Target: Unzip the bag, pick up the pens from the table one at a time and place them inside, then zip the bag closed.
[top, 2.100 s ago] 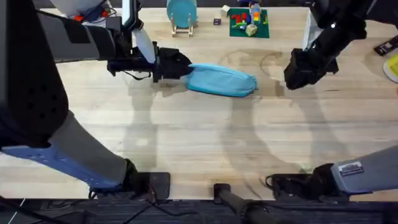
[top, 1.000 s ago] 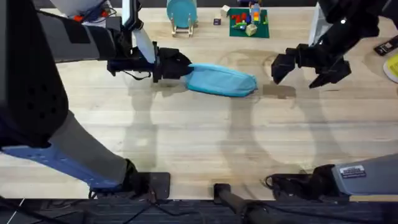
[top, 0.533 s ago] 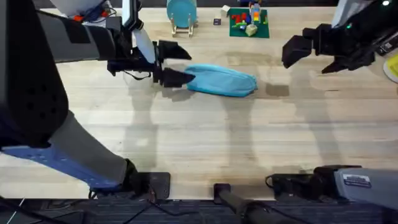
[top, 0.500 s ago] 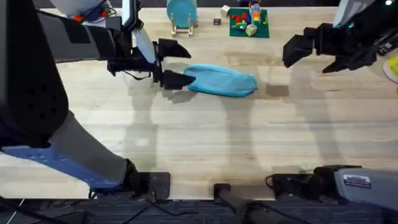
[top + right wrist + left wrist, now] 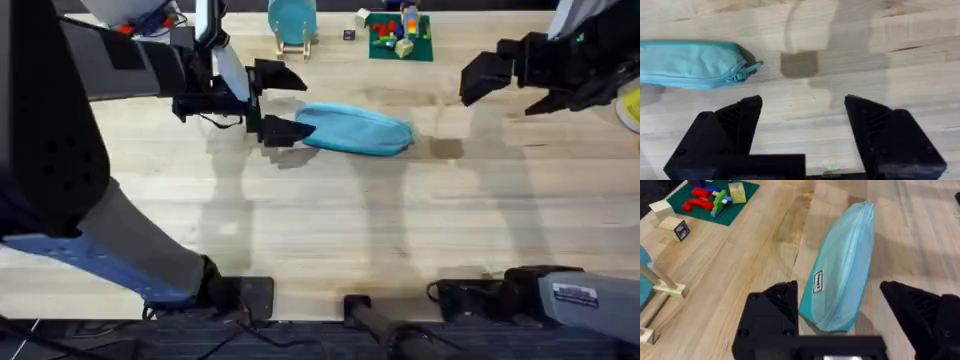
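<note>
The light blue bag [image 5: 358, 130] lies on the table [image 5: 330, 235] in the overhead view, its zipper looking closed with the pull [image 5: 747, 70] at its right end. My left gripper [image 5: 290, 103] stands open at the bag's left end, one finger on each side of the tip and not pinching it. In the left wrist view the bag [image 5: 845, 275] stretches away from between my open fingers [image 5: 774, 311]. My right gripper [image 5: 512, 90] is open and raised, well to the right of the bag. The right wrist view has the bag [image 5: 690, 62] off to one side. The pens are out of view.
At the table's far edge sit a green baseplate with toy bricks [image 5: 400, 36], a teal disc on a wooden stand [image 5: 292, 25] and a small cube [image 5: 348, 35]. A yellow object [image 5: 632, 106] is at the right edge. Bare wood extends in front of the bag.
My left gripper has opened and released the bag's left end. My right gripper has opened too and moved up and right, away from the bag's right end. The bag has not shifted.
</note>
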{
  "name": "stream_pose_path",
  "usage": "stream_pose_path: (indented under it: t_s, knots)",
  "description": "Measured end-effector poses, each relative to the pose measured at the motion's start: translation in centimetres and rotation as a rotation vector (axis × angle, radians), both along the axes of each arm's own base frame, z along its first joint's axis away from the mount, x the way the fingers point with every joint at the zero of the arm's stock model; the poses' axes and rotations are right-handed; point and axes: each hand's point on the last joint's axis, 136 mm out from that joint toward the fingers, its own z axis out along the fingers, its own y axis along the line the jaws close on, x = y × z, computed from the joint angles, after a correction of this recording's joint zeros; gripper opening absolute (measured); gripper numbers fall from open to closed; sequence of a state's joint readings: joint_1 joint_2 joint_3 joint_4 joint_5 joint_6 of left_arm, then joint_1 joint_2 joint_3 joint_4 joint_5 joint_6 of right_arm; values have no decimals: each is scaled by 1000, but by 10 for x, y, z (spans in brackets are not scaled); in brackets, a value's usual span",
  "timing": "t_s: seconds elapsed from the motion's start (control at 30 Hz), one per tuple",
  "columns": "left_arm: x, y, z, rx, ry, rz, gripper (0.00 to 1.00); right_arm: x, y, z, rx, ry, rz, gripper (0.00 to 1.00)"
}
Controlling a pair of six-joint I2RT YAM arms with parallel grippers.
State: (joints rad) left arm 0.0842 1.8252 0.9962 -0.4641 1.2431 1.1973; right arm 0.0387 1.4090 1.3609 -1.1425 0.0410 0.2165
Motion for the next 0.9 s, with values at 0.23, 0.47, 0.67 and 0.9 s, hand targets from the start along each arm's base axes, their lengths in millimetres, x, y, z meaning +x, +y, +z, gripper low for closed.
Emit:
stream_pose_path:
  t_s: [0.23, 0.47, 0.67, 0.9]
  knots:
    - [0, 6, 8, -49, 6, 13, 995, -2, 0, -1, 0, 8, 0, 997]
    - [-9, 19, 39, -7, -13, 61, 996, -2, 0, -1, 0, 8, 0, 997]
    - [-27, 26, 62, 128, -41, 108, 995, -3, 13, -1, 30, 9, 63, 997]
    - [-32, 47, 78, 297, -2, 285, 995, -5, 35, 0, 59, 11, 148, 998]
